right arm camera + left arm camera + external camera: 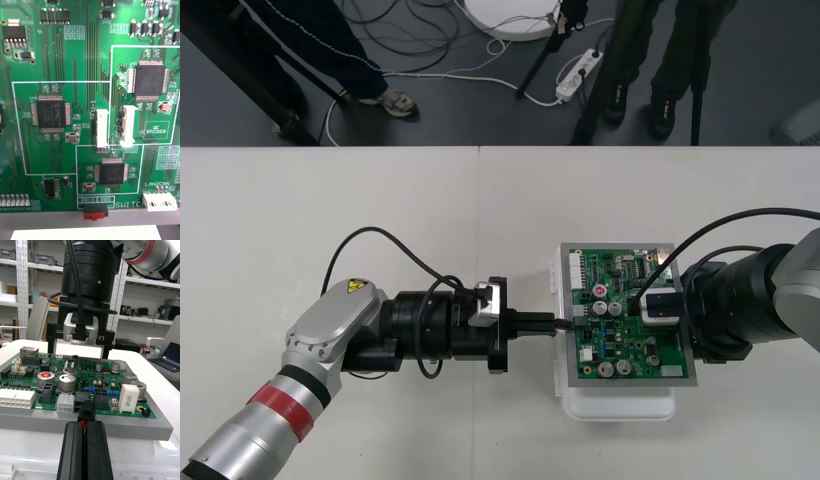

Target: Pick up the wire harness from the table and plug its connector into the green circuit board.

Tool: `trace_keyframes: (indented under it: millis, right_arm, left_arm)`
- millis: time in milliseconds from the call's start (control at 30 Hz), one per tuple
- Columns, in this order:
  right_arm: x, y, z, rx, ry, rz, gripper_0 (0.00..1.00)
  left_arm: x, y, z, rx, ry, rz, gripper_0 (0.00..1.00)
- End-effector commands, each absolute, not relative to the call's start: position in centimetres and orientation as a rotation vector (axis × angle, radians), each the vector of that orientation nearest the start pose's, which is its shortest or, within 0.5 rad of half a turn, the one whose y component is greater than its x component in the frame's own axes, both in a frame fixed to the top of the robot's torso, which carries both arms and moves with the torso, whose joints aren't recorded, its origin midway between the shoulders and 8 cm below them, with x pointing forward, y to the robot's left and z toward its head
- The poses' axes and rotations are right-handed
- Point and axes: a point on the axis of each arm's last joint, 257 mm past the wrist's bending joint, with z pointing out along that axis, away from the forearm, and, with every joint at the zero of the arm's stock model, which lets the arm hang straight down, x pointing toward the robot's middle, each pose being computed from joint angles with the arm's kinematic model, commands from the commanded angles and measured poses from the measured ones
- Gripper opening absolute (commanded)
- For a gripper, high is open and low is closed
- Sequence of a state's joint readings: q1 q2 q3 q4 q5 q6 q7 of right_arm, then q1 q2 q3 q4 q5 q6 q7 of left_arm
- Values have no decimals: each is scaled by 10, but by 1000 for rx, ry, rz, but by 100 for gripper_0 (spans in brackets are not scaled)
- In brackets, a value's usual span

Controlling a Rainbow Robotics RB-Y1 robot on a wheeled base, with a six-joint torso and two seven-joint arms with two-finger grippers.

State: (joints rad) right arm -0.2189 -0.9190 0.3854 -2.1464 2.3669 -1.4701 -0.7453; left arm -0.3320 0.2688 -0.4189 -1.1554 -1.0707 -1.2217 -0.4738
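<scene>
1. Plainly, from the front: the left gripper (548, 326) reaches across the table (380, 200) to the left edge of the green circuit board (620, 340). There is one board, and it sits on one white base (620, 405). The right gripper (658, 305) hangs over the board's right half and hides part of it. Whether that claw is spread or closed I cannot tell. The left arm wears a yellow warning sticker (355, 287) and a red ring (280, 405).

2. From the left wrist: the two black fingers (73, 450) are pressed together, pinching the red and black wires of the wire harness (81, 422). Its black plug (87, 413) pokes out just past the tips. The plug sits at the board's near edge, against a black connector (100, 397). Whether it is seated I cannot tell. Near it stand one white block (128, 397) and one long white connector (17, 397). The right gripper stands over the far side of the board, lettered "Y1".

3. From the right wrist, close above the board:
   - There are three black square chips; the largest (150, 80) sits beside "QC STICKER".
   - There are three white connectors: two side by side marked "SFU-1" (102, 127) and "SFU-2", and one under "LAN2CAN" (159, 202).
   - There is one red switch (95, 213), beside "SWITCH" and below "RB10".
</scene>
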Motion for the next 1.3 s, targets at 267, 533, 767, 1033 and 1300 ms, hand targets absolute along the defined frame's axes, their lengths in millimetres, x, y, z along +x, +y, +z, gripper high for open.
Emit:
trace_keyframes:
  millis: [267, 533, 767, 1033, 1300]
  right_arm:
    - [375, -227, -278, -2018, 1880, -275, 100]
    - [376, -227, -277, -2019, 1872, -276, 100]
    - [376, -227, -277, -2020, 1870, -279, 100]
    - [376, -227, -277, -2021, 1868, -281, 100]
    - [376, -227, -277, -2019, 1869, -281, 100]
  left_arm:
    - [358, -76, -222, 1296, 942, -989, 0]
    - [360, -66, -228, 1311, 958, -975, 0]
    - [362, -62, -228, 1304, 965, -975, 0]
    - [363, -58, -227, 1290, 971, -977, 0]
    - [362, -56, -230, 1303, 973, -974, 0]
